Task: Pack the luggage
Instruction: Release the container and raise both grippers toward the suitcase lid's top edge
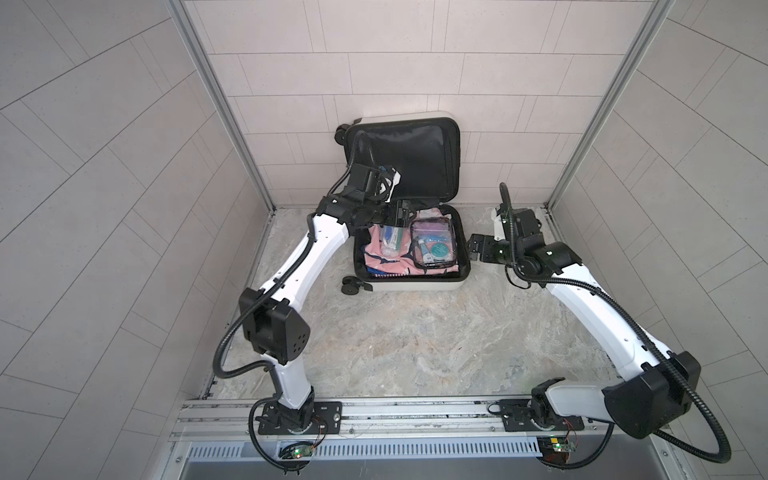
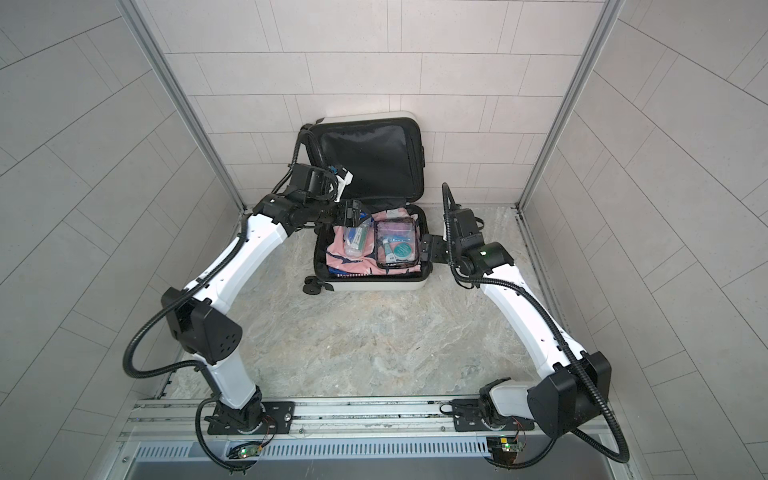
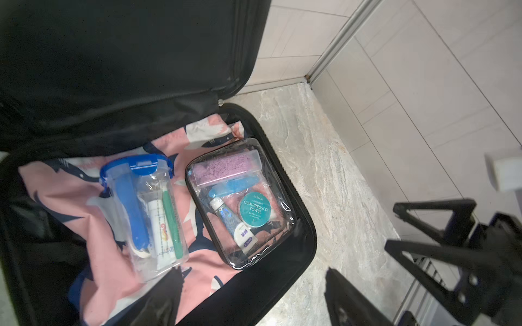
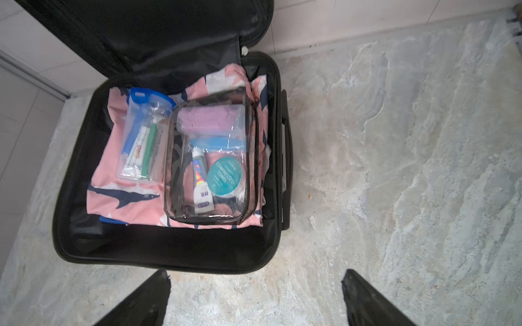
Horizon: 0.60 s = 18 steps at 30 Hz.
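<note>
The luggage (image 1: 409,286) (image 2: 374,286) lies open at the back wall, its black-lined lid (image 1: 411,158) leaning upright. Inside, a pink shark-print cloth (image 4: 124,194) carries a clear case with a blue lid (image 1: 390,241) (image 3: 147,214) (image 4: 141,141), and a clear black-edged pouch (image 1: 432,245) (image 3: 243,203) (image 4: 211,163) lies beside it. My left gripper (image 1: 399,214) (image 2: 353,214) (image 3: 254,272) hangs open over the back left corner, holding nothing, with one fingertip by the case's end. My right gripper (image 1: 473,247) (image 2: 426,249) (image 4: 255,272) stands open and empty, just outside the right wall.
A black wheel (image 1: 351,286) sticks out at the luggage's front left corner. Tiled walls and aluminium posts (image 1: 582,124) close in the marble floor (image 1: 395,340). The arms' mounting rail (image 1: 395,415) runs along the front. A black side handle (image 4: 285,158) lines the luggage's right wall.
</note>
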Tool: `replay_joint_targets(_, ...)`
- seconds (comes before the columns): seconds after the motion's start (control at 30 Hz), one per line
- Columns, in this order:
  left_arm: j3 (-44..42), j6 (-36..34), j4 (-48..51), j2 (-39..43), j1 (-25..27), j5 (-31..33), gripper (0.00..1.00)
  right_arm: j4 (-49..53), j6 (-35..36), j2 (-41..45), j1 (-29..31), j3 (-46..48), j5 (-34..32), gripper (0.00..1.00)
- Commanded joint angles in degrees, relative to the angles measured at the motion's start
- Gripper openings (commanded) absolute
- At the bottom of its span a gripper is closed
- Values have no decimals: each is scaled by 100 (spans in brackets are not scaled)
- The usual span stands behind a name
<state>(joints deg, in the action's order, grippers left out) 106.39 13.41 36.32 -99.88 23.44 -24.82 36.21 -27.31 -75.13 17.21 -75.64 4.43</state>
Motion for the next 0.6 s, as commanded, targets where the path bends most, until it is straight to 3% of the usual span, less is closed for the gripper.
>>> replay_joint_targets(0.0, -384, -93, -804, 527, -129, 386, 97, -233, -135, -40, -75, -422, -192, 97)
replay_joint_targets(0.27, -545, 12, -731, 983, -457, 1182, 100, -767, -469, -461, -149, -1151, -96, 97)
replay_joint_targets(0.57, -1062, 1002, -1522, 1048, -1551, 738, 98, -1768, -540, -980, -208, -1691, -419, 97)
